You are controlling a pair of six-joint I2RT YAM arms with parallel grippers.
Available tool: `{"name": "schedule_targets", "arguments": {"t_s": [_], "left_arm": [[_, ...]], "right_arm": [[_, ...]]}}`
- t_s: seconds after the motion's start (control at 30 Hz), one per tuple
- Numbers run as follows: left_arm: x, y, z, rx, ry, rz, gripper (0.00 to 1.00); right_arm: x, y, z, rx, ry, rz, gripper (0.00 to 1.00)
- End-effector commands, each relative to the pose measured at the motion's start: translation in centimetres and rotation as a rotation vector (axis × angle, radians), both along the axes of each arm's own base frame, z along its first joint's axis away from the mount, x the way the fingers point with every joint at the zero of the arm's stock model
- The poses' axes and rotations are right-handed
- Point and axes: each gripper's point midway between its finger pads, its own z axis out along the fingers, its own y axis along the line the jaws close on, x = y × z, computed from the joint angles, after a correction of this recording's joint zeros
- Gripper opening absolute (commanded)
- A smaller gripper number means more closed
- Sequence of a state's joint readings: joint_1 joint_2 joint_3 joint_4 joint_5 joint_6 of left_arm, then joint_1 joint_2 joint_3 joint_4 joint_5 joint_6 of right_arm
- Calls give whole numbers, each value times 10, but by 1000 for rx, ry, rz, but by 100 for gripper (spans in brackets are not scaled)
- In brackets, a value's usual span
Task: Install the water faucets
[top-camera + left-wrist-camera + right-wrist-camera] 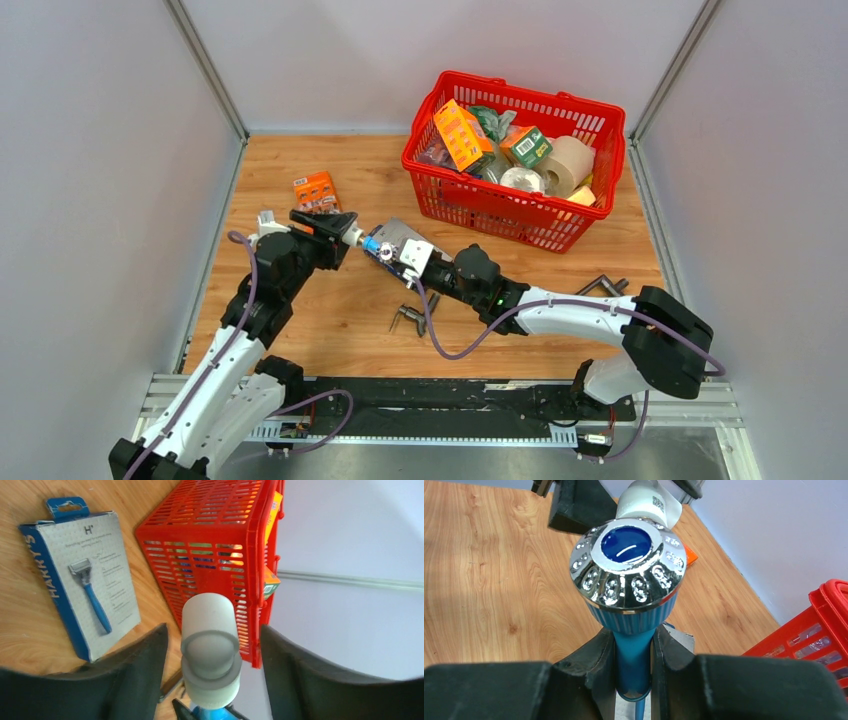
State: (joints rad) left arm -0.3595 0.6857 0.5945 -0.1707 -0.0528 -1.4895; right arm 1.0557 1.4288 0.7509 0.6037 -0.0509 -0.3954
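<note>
While the right gripper (633, 647) is clamped on the water faucet (628, 575) between the two arms, the faucet's long axis runs leftward, so its white end fitting (209, 645) lies between the wide-spread fingers of the left gripper (212, 630), seemingly touching neither

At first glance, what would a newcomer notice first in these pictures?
A blue faucet held above mid-table: the right pincer clamps its stem under a shiny chrome cap, and the left pincer straddles its white end. Then the red basket, crammed with goods, at the far right.
</note>
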Motion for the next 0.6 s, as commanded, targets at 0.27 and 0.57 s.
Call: {"name": "schedule_targets", "arguments": {"t_s": [0.27, 0.57], "left_arm": [[-2, -15, 34, -198, -194, -69, 0], [-19, -11, 70, -203, -426, -79, 0]], "right_arm": [[-8, 6, 56, 163, 17, 45, 0], [-34, 24, 69, 273, 322, 192, 0]]}}
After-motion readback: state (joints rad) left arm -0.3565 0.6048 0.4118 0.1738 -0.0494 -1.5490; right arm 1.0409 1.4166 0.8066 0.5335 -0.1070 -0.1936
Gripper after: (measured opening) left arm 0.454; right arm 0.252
